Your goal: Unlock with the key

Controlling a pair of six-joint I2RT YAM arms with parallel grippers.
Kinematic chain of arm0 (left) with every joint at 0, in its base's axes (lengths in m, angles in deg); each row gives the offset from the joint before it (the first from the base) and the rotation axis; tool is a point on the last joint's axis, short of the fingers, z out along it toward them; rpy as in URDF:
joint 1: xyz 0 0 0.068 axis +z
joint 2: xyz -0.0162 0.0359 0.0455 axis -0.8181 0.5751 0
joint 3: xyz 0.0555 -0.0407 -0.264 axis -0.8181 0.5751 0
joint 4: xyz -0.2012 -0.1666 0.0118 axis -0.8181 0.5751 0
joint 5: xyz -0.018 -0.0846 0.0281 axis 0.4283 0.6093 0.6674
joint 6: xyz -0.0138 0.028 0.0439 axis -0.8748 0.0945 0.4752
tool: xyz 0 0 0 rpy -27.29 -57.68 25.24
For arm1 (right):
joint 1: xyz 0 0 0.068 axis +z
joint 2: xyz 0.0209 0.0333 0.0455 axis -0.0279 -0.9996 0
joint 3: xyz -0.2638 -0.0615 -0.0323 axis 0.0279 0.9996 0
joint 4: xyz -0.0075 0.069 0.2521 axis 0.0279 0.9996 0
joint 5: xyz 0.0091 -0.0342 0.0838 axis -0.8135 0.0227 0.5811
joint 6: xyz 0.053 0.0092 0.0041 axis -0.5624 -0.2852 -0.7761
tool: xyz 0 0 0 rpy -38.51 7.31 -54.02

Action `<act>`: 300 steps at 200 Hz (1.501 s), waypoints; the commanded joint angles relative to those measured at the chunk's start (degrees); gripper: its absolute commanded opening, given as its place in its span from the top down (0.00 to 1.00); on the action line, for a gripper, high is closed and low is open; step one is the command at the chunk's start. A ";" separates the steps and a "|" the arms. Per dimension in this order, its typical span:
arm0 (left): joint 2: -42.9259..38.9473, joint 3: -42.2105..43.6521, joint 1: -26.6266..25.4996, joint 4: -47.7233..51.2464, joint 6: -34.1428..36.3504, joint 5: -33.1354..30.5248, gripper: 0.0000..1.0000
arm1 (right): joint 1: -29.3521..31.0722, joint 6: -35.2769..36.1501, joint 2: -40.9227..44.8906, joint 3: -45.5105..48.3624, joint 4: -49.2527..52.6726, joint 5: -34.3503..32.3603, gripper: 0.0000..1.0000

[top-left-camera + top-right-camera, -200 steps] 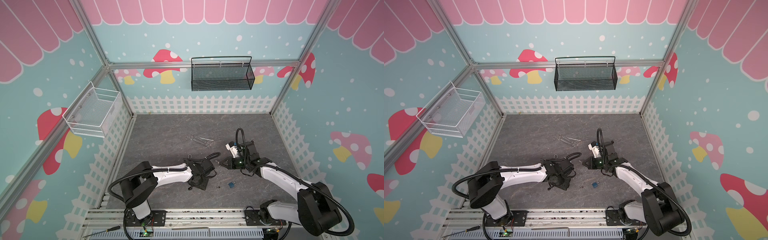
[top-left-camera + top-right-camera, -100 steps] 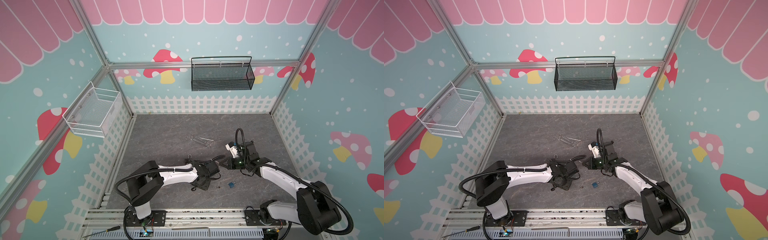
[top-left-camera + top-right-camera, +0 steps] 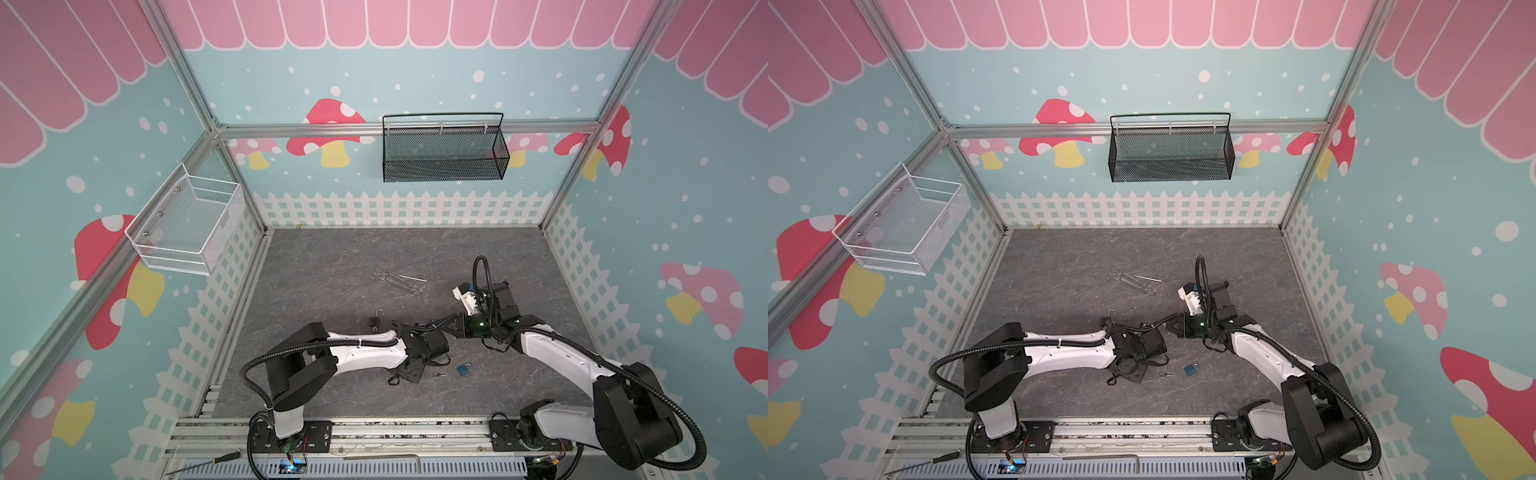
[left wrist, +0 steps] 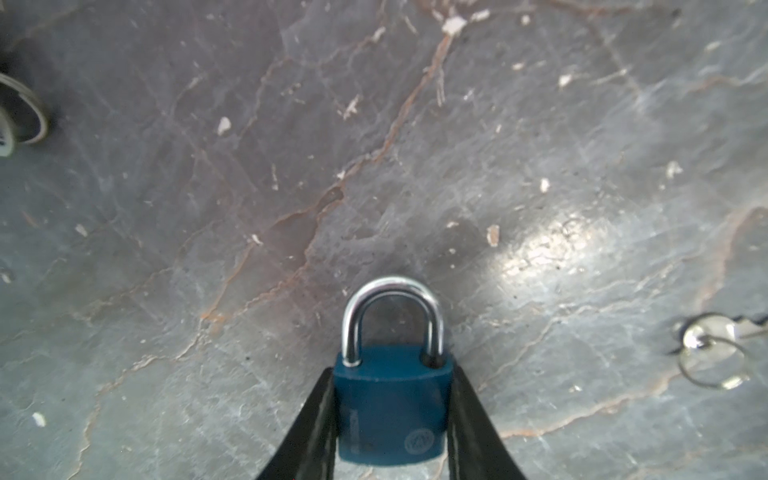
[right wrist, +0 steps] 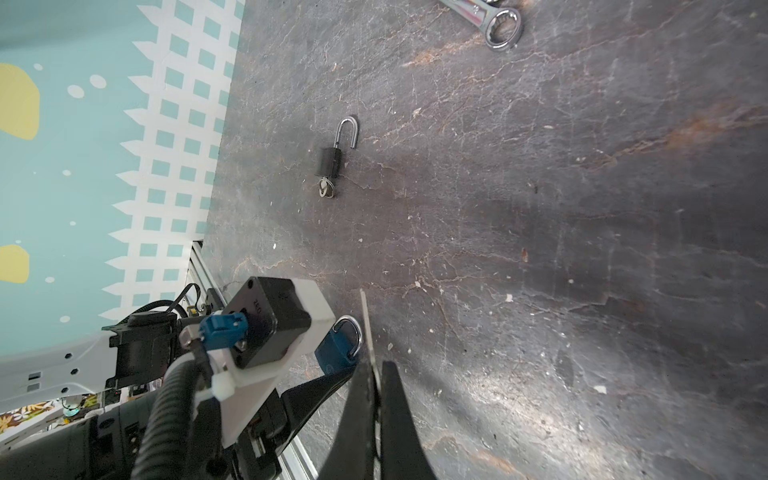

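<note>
Left tool [image 4: 392,372] grips the blue padlock [image 4: 392,407] at near centre of the bench [image 4: 415,124], shackle [image 4: 392,284] pointing to the back, so its keyhole end likely faces that tool's wrist. Right tool [image 5: 376,368], clenched on a thin key-like blade [image 5: 365,320], hovers just on its far side.

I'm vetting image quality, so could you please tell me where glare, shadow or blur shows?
Left wrist view: a glare patch on the floor beside the sharp blue padlock; the key ring at the edge looks soft. Right wrist view: a broad shadow darkens the floor, yet the black padlock is clear. Both top views: evenly lit.
</note>
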 commanded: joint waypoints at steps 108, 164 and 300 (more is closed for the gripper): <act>-17.66 5.49 13.67 -7.46 -13.15 3.28 1.00 | 0.10 0.56 4.78 -5.22 5.24 -7.21 1.00; -21.91 9.33 22.31 -24.46 -33.16 13.51 1.00 | 5.68 -6.12 4.13 -4.65 -0.07 -11.75 1.00; -22.78 13.37 23.14 -34.19 -52.58 7.82 1.00 | 23.21 -21.06 -1.32 -1.72 -14.42 -26.84 1.00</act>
